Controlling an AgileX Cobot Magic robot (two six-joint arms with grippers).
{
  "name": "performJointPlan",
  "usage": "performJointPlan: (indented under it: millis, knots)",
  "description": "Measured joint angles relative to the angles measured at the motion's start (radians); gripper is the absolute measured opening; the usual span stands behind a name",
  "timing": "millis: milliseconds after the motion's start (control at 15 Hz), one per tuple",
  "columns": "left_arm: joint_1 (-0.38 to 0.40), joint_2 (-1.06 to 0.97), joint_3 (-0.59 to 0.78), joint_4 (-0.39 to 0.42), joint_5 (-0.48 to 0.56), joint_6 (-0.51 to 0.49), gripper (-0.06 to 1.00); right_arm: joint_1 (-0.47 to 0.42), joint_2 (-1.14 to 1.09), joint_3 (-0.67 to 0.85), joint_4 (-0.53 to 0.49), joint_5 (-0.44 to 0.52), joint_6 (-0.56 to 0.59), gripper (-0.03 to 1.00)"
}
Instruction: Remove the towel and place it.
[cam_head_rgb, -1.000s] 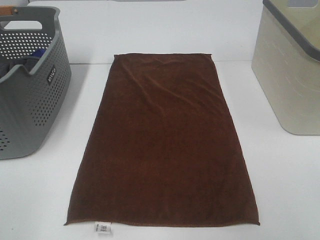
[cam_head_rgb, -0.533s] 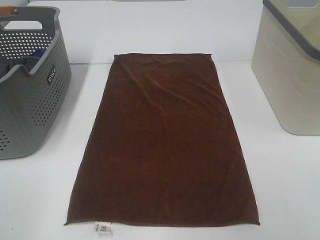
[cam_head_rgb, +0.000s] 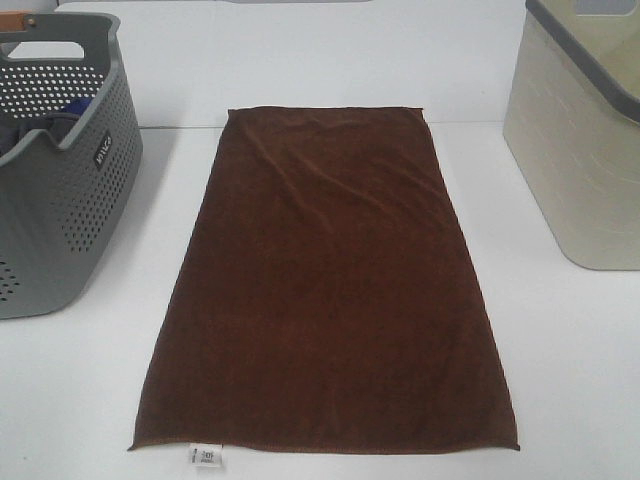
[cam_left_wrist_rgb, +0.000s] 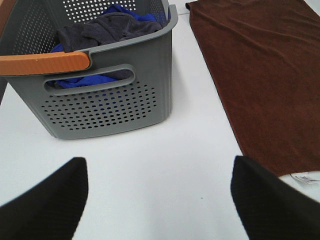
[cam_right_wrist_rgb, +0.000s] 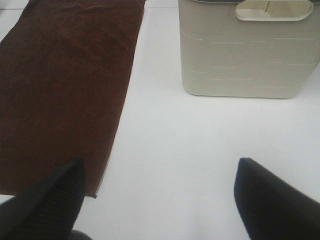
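The dark brown towel (cam_head_rgb: 325, 285) lies spread flat on the white table (cam_head_rgb: 570, 350), its small white tag (cam_head_rgb: 207, 456) at the near short edge. It also shows in the left wrist view (cam_left_wrist_rgb: 260, 75) and the right wrist view (cam_right_wrist_rgb: 62, 85). Neither arm shows in the high view. My left gripper (cam_left_wrist_rgb: 157, 200) is open and empty above bare table, between the grey basket (cam_left_wrist_rgb: 105, 105) and the towel. My right gripper (cam_right_wrist_rgb: 157, 200) is open and empty above bare table, between the towel's near corner and the beige bin (cam_right_wrist_rgb: 247, 55).
The grey perforated basket (cam_head_rgb: 60, 200) with an orange handle (cam_left_wrist_rgb: 42, 62) stands at the left and holds blue and dark grey cloths (cam_left_wrist_rgb: 105, 27). The beige bin (cam_head_rgb: 580, 150) with a grey rim stands at the right.
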Motion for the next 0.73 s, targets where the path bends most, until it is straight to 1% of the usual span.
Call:
performJointPlan:
  millis: [733]
  knots:
    - [0.0,0.0,0.0,0.0,0.0,0.0,0.75,0.0,0.0,0.0,0.0,0.0,0.0,0.77]
